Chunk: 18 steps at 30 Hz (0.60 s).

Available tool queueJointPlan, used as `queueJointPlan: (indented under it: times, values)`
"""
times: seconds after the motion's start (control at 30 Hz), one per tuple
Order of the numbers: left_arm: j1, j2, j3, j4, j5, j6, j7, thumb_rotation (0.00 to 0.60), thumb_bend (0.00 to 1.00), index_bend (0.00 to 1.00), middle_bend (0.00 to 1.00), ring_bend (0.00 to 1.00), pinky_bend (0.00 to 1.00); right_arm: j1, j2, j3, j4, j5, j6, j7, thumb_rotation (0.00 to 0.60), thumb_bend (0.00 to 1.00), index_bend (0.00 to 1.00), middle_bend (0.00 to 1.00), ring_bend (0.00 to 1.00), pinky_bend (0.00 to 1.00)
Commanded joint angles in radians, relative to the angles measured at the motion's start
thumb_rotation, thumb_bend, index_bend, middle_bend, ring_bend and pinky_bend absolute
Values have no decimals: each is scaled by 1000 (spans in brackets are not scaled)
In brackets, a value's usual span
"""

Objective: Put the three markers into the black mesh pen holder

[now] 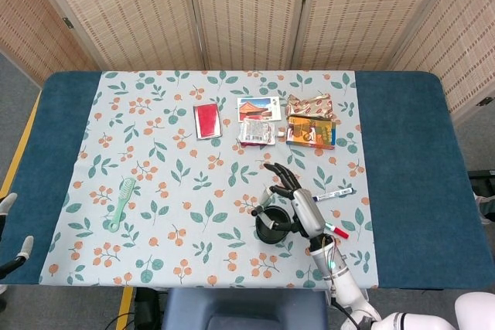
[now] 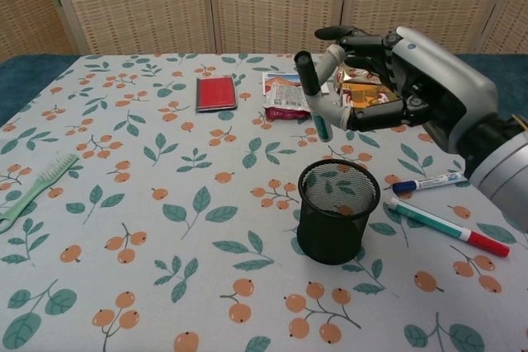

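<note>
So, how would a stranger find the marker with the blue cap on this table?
Start at the black mesh pen holder near the front of the floral cloth. Two markers lie to its right; the blue-capped marker is the farther, shorter one with a white barrel, while its neighbour ends in red.

Table before a woven folding screen

A blue-topped table (image 1: 402,152) carries a pale leaf-and-berry tablecloth (image 1: 155,191); behind stands a folding screen (image 1: 247,5) of woven cane panels, over grey floor (image 1: 15,83) with a yellow line (image 1: 22,141).

held marker (image 2: 312,95) above pen holder (image 2: 336,211), two markers (image 2: 446,225) right of it
</note>
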Motion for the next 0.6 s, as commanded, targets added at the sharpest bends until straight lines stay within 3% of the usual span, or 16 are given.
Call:
queueJointPlan:
  times: [0.03, 0.6]
  values:
    - [2, 1, 0, 0, 1, 3, 0, 600, 402, 54, 163, 43, 263, -20, -7, -18, 18, -14, 16, 16, 600, 320, 595, 76, 0, 0]
    - [7, 3, 0, -1, 7, 9, -3, 600, 402, 54, 163, 44, 263, -76, -42, -83, 84, -77, 32, 51, 600, 317, 595, 76, 0, 0]
